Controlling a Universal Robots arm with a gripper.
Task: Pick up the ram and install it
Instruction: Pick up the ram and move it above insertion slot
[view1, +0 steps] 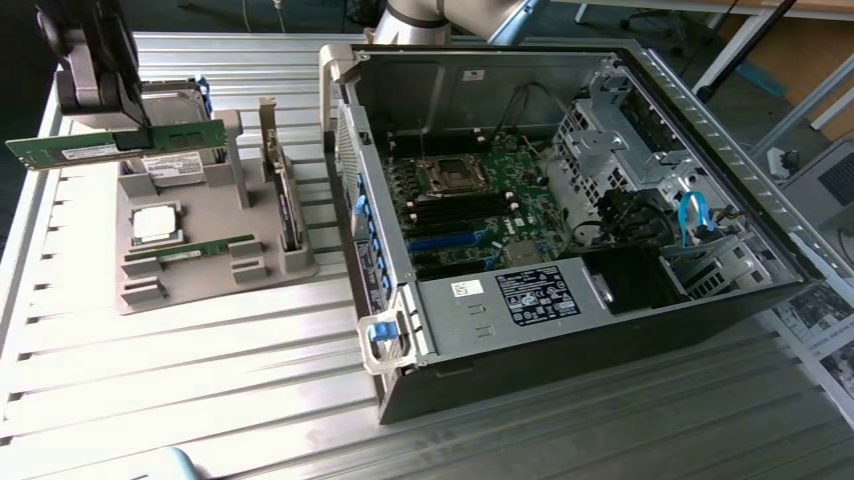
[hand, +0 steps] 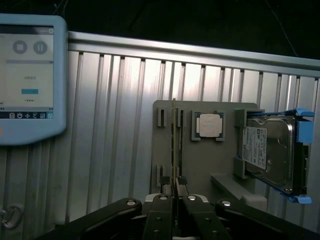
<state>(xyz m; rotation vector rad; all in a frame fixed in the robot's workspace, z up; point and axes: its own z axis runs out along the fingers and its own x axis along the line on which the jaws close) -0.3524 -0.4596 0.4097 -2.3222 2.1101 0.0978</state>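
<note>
At the exterior view's left, the tool (view1: 134, 140) hangs above the grey holder (view1: 200, 290) on the slatted metal table (view1: 200, 380). It is clenched on the ram (view1: 67, 152), grasping it near the middle. The green stick is lifted clear of the holder and lies roughly level, its long ends jutting out to both sides of the fingers. In the wrist view the ram (hand: 173, 135) shows edge-on, a thin line pinched between the 2 fingertips (hand: 165, 181).

Below the tool, the holder carries the hard drive (view1: 171, 165), the square silver CPU (view1: 156, 222) and a 2nd green memory stick (view1: 194, 252), lying in a slot near the holder's front edge. A dark card (view1: 283, 190) stands upright along the holder's side nearest the computer.

To the exterior view's right sits the open computer case (view1: 534, 300), side panel off, with the green motherboard (view1: 467, 200) exposed and well apart from the lifted ram.

In the wrist view, a blue-framed touchscreen (hand: 27, 75) rests on the table beside the holder (hand: 162, 150), apart from it.
</note>
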